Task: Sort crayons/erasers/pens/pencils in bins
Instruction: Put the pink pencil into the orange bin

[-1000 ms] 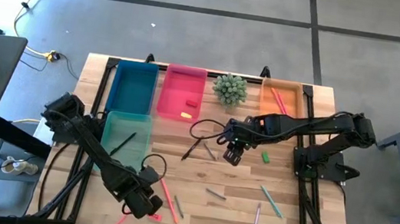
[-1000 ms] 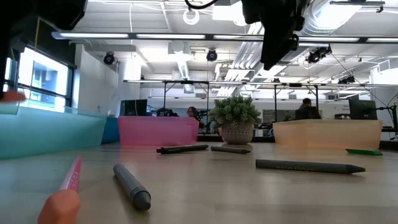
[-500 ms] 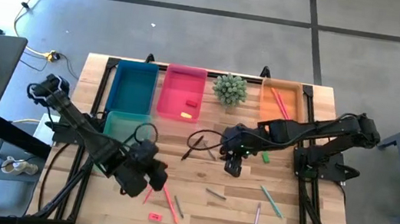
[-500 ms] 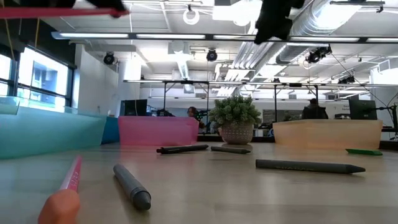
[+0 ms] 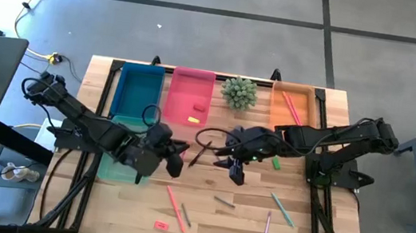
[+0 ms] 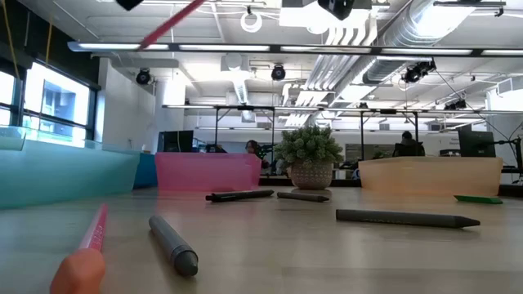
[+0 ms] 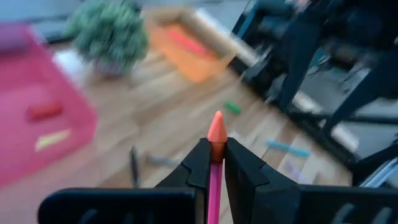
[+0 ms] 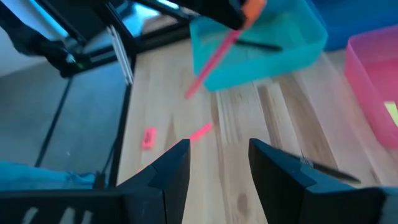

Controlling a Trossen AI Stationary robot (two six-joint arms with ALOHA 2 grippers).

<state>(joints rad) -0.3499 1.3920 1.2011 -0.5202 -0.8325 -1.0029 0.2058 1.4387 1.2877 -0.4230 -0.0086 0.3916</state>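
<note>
Reaching over mid-table, left claw (image 7: pixel 214 163) pinching a pink pencil (image 7: pixel 216 171); right claw (image 8: pixel 219 163) spread.

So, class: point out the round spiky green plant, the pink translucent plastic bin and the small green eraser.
Plant (image 5: pixel 239 92), high view, crown.
Pink bin (image 5: pixel 188 98), high view, bare floor.
Green eraser (image 5: pixel 275 164), high view, middle.

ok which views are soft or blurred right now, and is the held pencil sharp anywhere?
Left wrist view: background smeared, but the pink pencil in the shut left gripper is sharp. Right wrist view: soft throughout; the pencil is a streak, the open right gripper crisper. Low view: the near pencil end is out of focus. High view: even light, sharp.
</note>
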